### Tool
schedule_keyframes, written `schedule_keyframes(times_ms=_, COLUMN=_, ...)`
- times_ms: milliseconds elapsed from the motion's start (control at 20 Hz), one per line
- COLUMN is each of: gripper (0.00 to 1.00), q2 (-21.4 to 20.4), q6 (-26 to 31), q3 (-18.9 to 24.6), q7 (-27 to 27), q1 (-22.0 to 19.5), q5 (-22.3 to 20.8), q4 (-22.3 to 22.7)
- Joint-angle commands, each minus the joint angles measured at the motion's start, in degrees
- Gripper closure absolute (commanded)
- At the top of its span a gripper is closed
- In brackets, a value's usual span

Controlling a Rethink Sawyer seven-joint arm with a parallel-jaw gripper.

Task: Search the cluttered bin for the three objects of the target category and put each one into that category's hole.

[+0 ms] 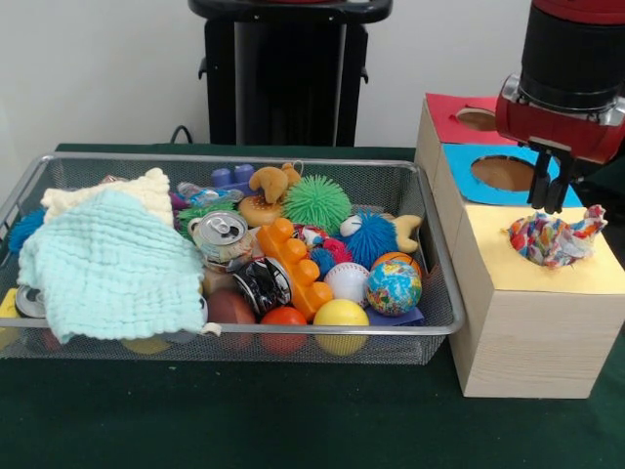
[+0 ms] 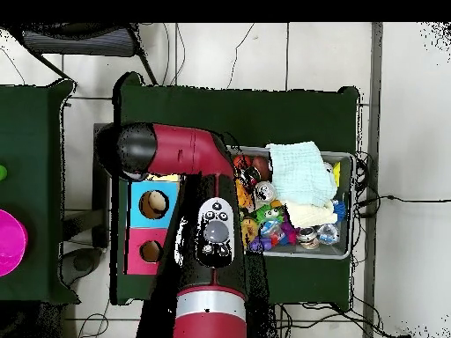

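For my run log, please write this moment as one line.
end effector: above yellow hole, holds nothing | multicoloured cloth: sitting in yellow hole | blue hole: empty | bin: still cluttered

The arm point(image 1: 571, 59) was cut off by the front view's top edge, so only its lower end showed. In the wire bin point(image 1: 441, 283), the mint cloth point(image 1: 112, 264) hid whatever lay under it at the left end; a can point(image 1: 27, 301) peeked out at that cloth's left edge, mostly covered. In the overhead view the arm covered the box's point(image 2: 132, 231) yellow end and the bin's edge beside it. The multicoloured toy point(image 1: 549, 237) sat partly sunk in the yellow hole, its lower part unseen. Gripper point(image 1: 549, 200) state was closed and empty.
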Motion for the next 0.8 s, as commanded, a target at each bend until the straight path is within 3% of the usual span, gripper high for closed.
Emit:
schedule_keyframes(times_ms=50, gripper=1.00, q2=2.3, q6=-4.5, q3=6.6, q7=3.5, q1=-1.7, q5=1.9, q4=9.5)
schedule_keyframes(times_ms=350, gripper=1.00, q2=4.0, q6=-5.9, q3=6.2, q7=3.6, q1=-1.8, q5=1.1, q4=8.6)
schedule_keyframes(times_ms=800, gripper=1.00, q2=7.0, q6=-3.1, q3=6.1, q7=3.8, q1=-1.3, q5=0.6, q4=6.1)
